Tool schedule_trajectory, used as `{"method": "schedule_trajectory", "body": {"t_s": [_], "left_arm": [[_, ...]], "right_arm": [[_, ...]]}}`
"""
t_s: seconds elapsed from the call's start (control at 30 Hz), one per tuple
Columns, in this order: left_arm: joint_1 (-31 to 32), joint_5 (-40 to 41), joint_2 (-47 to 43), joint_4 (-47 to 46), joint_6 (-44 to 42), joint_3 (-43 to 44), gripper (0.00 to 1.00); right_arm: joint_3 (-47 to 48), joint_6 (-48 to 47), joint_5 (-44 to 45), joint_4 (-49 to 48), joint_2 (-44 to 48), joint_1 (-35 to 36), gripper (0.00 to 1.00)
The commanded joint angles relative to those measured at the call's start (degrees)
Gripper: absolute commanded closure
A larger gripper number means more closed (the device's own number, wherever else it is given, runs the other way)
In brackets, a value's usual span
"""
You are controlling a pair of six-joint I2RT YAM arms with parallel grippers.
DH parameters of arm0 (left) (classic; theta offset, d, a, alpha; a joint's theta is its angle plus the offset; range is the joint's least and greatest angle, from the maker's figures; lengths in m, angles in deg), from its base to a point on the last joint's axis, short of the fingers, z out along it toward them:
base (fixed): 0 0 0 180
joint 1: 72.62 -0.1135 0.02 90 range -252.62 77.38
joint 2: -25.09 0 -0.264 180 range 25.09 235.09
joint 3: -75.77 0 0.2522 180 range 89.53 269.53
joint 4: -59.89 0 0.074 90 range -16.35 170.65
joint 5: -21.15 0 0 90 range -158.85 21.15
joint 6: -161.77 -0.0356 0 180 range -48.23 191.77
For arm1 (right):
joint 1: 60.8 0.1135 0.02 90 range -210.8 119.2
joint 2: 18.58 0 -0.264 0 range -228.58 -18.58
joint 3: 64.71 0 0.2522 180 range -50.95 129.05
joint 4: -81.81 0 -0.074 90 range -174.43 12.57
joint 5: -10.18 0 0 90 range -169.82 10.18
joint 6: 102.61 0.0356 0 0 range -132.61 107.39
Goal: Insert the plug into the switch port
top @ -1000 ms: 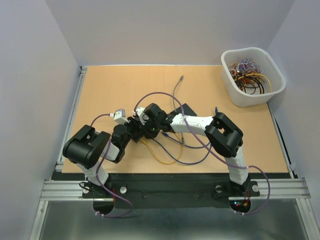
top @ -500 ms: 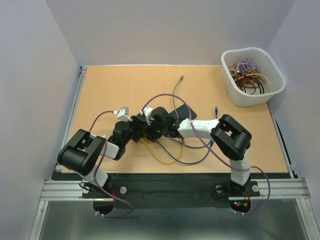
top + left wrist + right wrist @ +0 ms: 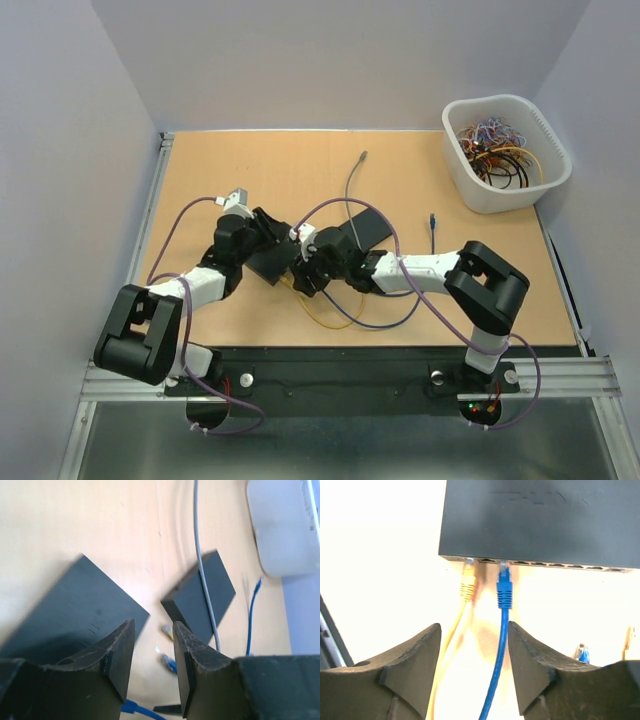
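Observation:
The black switch fills the top of the right wrist view, ports facing me. A blue plug sits in one port and a yellow plug two ports to its left. My right gripper is open just short of the plugs. The blue cable runs between its fingers, close to the right one, ungripped. From above, the switch lies between my right gripper and my left gripper. In its own view the left gripper is open and empty above the switch.
A second black box lies right of the switch with a grey cable across it. Blue and yellow cables loop on the table near the front edge. A loose blue cable end lies farther right. A white bin of cables stands at the back right.
My right gripper has opened off the blue plug and drawn back slightly; the plug stays in the port. The left arm has risen, its gripper now by the switch's far side.

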Motion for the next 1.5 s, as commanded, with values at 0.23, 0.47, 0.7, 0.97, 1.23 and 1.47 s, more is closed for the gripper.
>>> {"method": "schedule_trajectory", "body": {"t_s": [0.23, 0.47, 0.7, 0.97, 1.23, 1.47], "left_arm": [[-9.88, -0.24, -1.67, 5.74, -6.67, 2.63, 0.53], [-13.40, -2.70, 3.34, 3.72, -7.64, 2.20, 0.53], [-13.66, -4.20, 6.77, 2.31, -7.03, 2.02, 0.53], [-13.49, -7.44, 6.95, 0.38, -3.43, -1.84, 0.53], [-9.63, -8.33, 5.98, 0.20, -0.53, -5.63, 0.53], [-2.24, -6.66, 6.42, -1.89, 4.65, -8.17, 0.53]], "right_arm": [[1.75, 0.64, 7.84, -4.63, -1.25, 0.06, 0.51], [4.03, 0.64, 7.05, -4.54, -4.68, 0.15, 0.64], [4.56, 1.25, 6.09, -4.54, -6.44, 0.15, 0.67], [5.35, 1.87, 5.30, -4.63, -7.59, 0.06, 0.87], [7.46, 3.01, 4.51, -5.07, -9.95, 0.59, 0.93], [9.31, 4.15, 6.17, -5.07, -12.77, 1.38, 0.95]]}}
